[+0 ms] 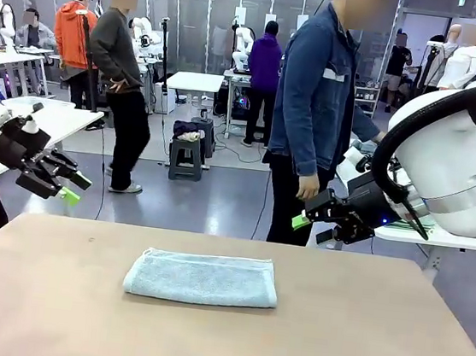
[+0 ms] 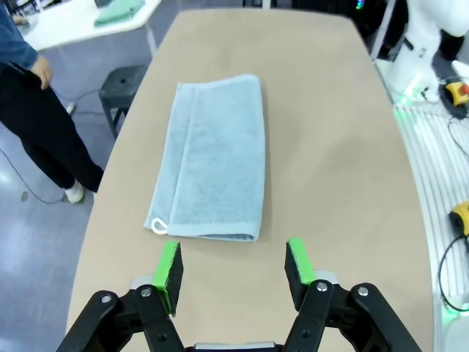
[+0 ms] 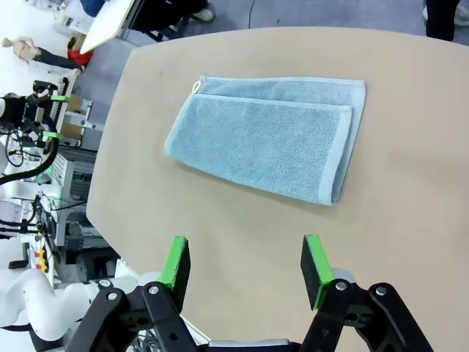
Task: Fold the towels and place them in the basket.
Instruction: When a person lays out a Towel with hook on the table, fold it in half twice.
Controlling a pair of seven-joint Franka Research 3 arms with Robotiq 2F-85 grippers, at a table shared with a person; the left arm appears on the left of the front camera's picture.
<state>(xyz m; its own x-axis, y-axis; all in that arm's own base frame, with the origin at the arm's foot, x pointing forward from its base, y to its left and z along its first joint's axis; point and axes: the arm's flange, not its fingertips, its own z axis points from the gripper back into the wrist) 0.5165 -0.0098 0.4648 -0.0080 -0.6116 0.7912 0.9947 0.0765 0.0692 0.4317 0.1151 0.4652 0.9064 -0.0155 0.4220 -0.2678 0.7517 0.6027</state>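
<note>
The light blue towel [image 1: 202, 278] is lying folded into a long rectangle at the middle of the tan table [image 1: 356, 346], flat, with its small white corner loop [image 2: 159, 226] resting on the tabletop beside one short end. The left gripper [image 1: 75, 189] is held high above the left part of the table, its green-padded fingers [image 2: 168, 273] spread wide with nothing between them. The right gripper [image 1: 312, 218] is hovering high above the right part of the table, likewise spread and empty (its wrist camera is looking down on the towel from well apart). A person in a denim jacket [image 1: 316, 92] is standing at the far side, one hand hanging down.
</note>
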